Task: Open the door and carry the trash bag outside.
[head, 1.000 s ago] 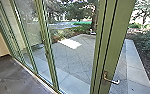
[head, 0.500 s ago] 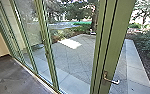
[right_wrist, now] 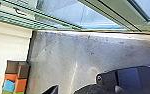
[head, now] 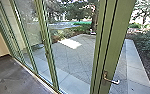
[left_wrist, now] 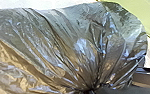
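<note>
"If you look close to the left wrist, where is the trash bag (left_wrist: pixel 73 50)?"

"Right there, big and shiny. All its folds run in to one tight bunch (left_wrist: pixel 89 90)."

"Why is it bunched up like that?"

"I think it's so the top stays shut and no trash falls out. A bunch is easy to carry by, too."

"Does the left pincer have hold of it?"

"Maybe, because the bunch is so near the wrist. But I can't tell how wide that pincer is open, or if it really grips. I can't tell for the right pincer either."

"What about the door (head: pixel 116 42)?"

"It's green, and its handle (head: pixel 112 80) sticks out to the side. I guess that's so you can push it down."

"And where is outside?"

"Past the glass (head: pixel 31 26), where the paving (head: pixel 73 61) is. The robot looks to be inside, by the dark floor (head: pixel 13 77)."

"Could something go wrong?"

"The bag looks thin. It might rip if it caught on that handle, so best keep them apart."
</note>
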Tool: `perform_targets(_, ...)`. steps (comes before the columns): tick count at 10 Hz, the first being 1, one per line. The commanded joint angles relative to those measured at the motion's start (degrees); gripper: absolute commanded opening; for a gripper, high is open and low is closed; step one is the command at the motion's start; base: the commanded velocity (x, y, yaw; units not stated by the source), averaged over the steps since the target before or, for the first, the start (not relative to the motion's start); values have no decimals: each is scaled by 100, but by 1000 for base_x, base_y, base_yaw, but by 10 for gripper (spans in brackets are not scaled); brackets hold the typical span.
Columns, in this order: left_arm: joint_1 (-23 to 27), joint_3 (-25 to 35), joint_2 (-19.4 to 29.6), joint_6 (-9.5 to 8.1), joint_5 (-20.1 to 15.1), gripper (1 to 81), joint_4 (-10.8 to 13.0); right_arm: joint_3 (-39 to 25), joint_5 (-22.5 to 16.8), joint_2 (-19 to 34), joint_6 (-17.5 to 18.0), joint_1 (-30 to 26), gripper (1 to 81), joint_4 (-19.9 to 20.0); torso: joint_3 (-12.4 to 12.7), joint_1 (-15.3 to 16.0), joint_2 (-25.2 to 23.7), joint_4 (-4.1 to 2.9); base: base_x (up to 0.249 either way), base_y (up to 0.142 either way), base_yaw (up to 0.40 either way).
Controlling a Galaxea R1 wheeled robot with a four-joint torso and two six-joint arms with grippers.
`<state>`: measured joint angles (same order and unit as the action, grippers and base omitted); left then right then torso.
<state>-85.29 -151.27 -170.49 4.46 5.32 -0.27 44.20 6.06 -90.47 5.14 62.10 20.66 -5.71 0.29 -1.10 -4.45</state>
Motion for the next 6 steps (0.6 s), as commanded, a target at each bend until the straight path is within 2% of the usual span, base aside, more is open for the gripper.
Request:
perform_targets(1,236,10,14,11,-303,10,-43,-28,-1438,825,-5,-1632,811,982,0,0,0,0,0,0,0)
perform_targets(3,236,1,14,2,-294,10,-43,404,-2100,790,92,-2440,811,1326,0,0,0,0,0,0,0)
perform_targets(6,244,1,32,-16,-268,10,-52,834,-2828,729,774,-3328,811,1265,0,0,0,0,0,0,0)
